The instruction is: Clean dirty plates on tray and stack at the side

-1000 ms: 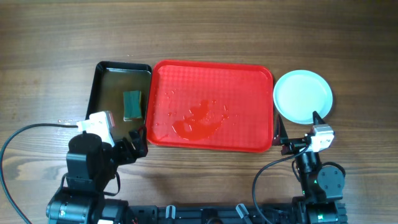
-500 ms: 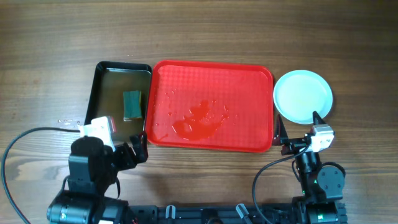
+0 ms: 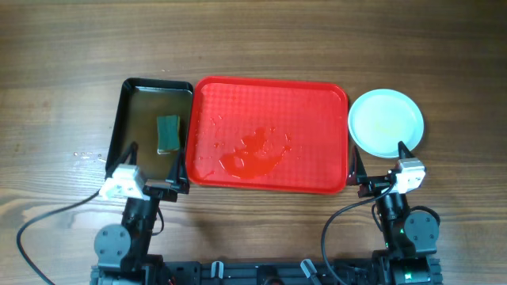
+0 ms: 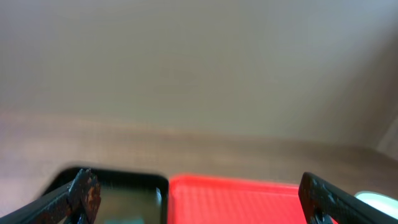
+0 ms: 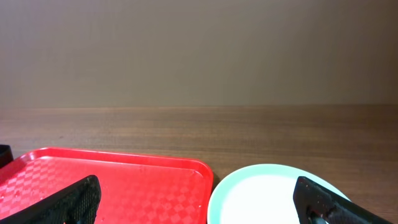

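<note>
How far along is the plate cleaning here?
Done: the plates sit clean beside the tray, which holds only a wet patch. In hand: nothing; the left gripper and right gripper are open and empty. Left: seemingly nothing; the stack's count is unclear.

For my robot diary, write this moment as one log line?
plates: beside tray | tray: wet, no plates | left gripper: open | right gripper: open

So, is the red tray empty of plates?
Yes, empty: the red tray holds only a wet smear; a plate sits beside it.
</note>
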